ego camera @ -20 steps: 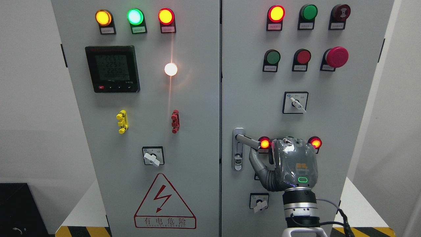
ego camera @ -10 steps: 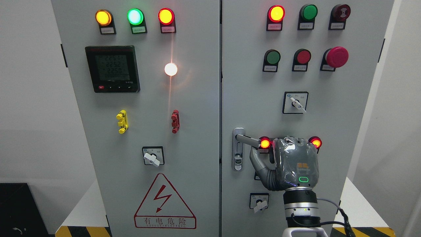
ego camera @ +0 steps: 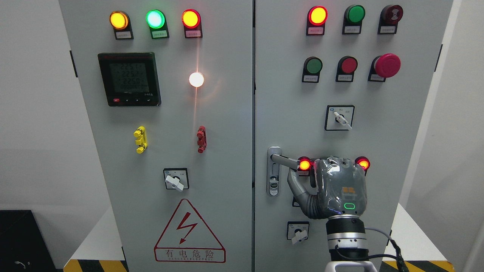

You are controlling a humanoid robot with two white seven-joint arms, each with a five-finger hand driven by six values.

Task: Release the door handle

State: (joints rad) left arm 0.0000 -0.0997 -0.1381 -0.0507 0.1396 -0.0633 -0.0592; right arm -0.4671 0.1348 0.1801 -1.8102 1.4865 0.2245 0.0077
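One hand is doing all the work: the right hand (ego camera: 332, 187) comes up from the bottom edge at about 5 o'clock, back of the palm to the camera. Its thumb hooks up under the door handle (ego camera: 284, 160), which sticks out to the right from its backplate low on the right door (ego camera: 287, 94), ending at roughly 9 o'clock from the palm. Whether the other fingers are wrapped over the lever I can't tell, they're hidden behind the palm. So my read is that the release hasn't really happened yet; the thumb looks like it's touching or just under the lever, and letting go plus backing off is all still to do.

Room to move looks fine. Open space sits toward 5 and 6 o'clock along the arm's own line. Tighter spots: two lit red lamps (ego camera: 304, 164) just beside the knuckles at 10 and 1 o'clock, and a small rotary switch (ego camera: 298, 232) at 7 o'clock near the wrist. No left arm showing.
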